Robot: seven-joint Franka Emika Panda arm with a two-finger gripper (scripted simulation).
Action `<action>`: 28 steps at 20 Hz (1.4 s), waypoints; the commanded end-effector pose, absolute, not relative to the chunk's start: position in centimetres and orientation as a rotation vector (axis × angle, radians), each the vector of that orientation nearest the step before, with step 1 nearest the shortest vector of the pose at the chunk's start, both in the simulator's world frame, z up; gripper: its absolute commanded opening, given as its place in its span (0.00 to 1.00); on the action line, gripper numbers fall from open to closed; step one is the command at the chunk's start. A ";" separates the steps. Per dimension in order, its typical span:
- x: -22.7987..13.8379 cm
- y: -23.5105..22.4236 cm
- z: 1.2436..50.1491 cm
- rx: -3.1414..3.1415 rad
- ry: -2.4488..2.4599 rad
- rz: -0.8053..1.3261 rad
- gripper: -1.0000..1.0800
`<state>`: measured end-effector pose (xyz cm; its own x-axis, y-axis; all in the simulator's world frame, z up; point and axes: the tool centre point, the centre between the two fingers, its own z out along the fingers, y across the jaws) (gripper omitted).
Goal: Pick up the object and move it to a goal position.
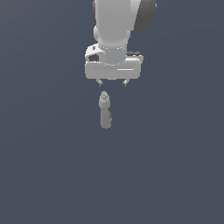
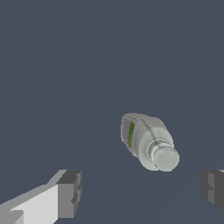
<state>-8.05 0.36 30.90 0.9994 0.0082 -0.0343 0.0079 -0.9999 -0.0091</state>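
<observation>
We see the gripper [image 1: 113, 82] with its 2 fingers spread wide and nothing between them, so the jaws are released. In the exterior view the 2 fingertips [image 1: 101, 82] show as short stubs under the white hand body, well apart from each other.

The object [image 1: 105, 110], a small grey-beige bottle, stands upright on the dark flat surface [image 1: 48, 166] just beyond the fingertips, not touching either one. Its paler, ridged, tapered cap end points toward the jaws, and the body runs away from them. A tiny green mark sits on its side.

In the wrist view we see the object [image 2: 148, 141] with its round cap end facing the camera and the green stripe on the body's flank. It lies ahead of the line joining the 2 fingers [image 2: 70, 193], not yet between them, and within the span of the opening, nearer to the finger at the far edge of that picture than to the other. The bottle is narrower than the gap between the jaws.
</observation>
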 end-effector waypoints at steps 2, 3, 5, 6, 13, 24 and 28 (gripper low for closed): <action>-8.1 0.3 30.9 -3.132 -0.013 0.054 0.96; -8.1 0.3 30.9 -3.134 -0.013 0.053 0.96; -8.1 0.2 31.0 -3.139 -0.015 0.052 0.96; -8.1 0.1 31.1 -3.144 -0.016 0.051 0.96; -8.1 0.1 31.4 -3.153 -0.023 0.050 0.96; -8.8 -3.0 28.9 -3.144 0.061 0.013 0.96; -9.1 -3.8 28.2 -3.141 0.086 0.002 0.96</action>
<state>-9.00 -3.56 28.44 0.9988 -0.0495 -0.0048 -0.0494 -0.9988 0.0014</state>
